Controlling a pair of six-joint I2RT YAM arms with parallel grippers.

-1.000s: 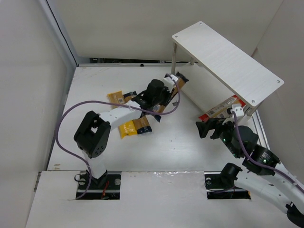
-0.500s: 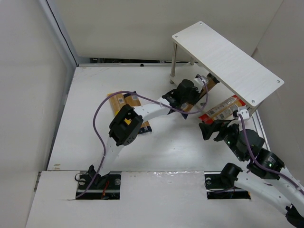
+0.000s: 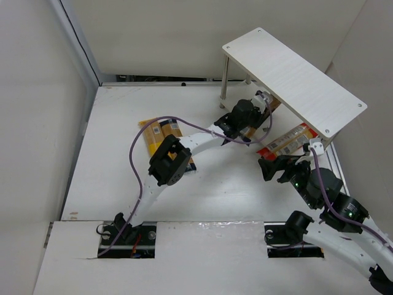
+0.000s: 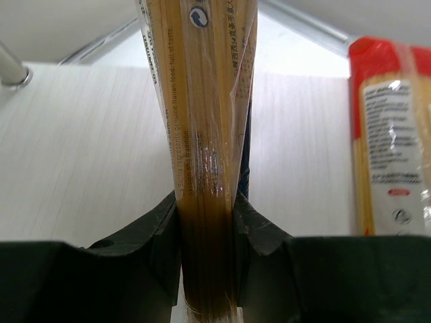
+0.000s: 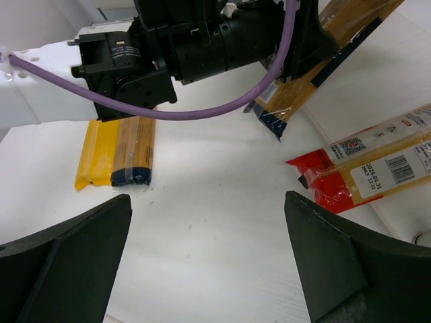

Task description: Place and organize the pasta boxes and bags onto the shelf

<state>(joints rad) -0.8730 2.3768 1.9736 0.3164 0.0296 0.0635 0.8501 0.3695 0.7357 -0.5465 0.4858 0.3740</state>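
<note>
Dark small print runs lengthwise down the left edge of the clear-fronted spaghetti pack [image 4: 205, 134] in the left wrist view. Part of it reads roughly "genuine Italian food, full of taste"; the rest is too fine to make out. Near the pack's top, a white circular arrow sign [image 4: 197, 15] sits on a dark blue patch. The red-and-white spaghetti pack [image 5: 333, 178] carries a white label [image 5: 377, 176] printed "2025.01.31", a barcode [image 5: 404, 163] and a square code [image 5: 350, 145]. Its other print is illegible.
</note>
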